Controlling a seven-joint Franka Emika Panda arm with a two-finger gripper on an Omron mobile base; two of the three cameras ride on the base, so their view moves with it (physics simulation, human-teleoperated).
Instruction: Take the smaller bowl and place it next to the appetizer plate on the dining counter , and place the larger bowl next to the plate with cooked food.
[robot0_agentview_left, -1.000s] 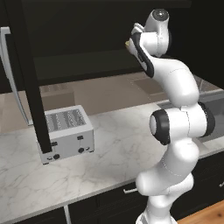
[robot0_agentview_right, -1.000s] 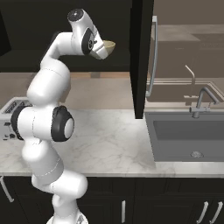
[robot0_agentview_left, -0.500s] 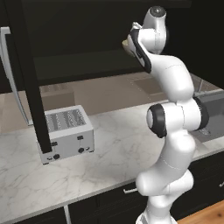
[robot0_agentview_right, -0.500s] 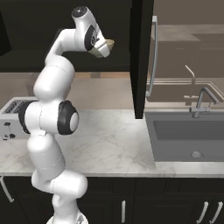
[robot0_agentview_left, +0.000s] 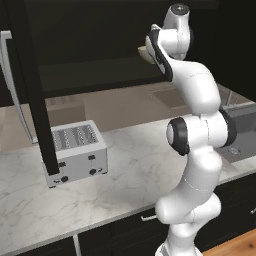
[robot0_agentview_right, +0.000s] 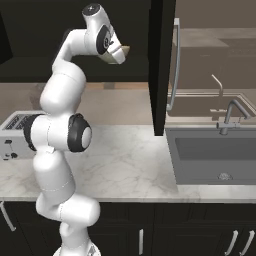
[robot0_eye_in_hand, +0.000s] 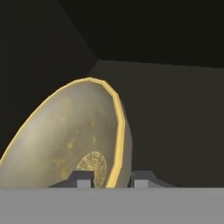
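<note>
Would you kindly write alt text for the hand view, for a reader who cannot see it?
A tan bowl with a yellow rim fills the lower left, tilted on edge, inside a dark cabinet. The gripper has one fingertip on each side of the bowl's rim.

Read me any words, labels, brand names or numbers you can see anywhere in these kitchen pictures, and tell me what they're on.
None can be read.
The silver metal toaster has dark front knobs, with no legible marking.
The tan gold-rimmed bowl carries a round gold pattern inside, not lettering.
</note>
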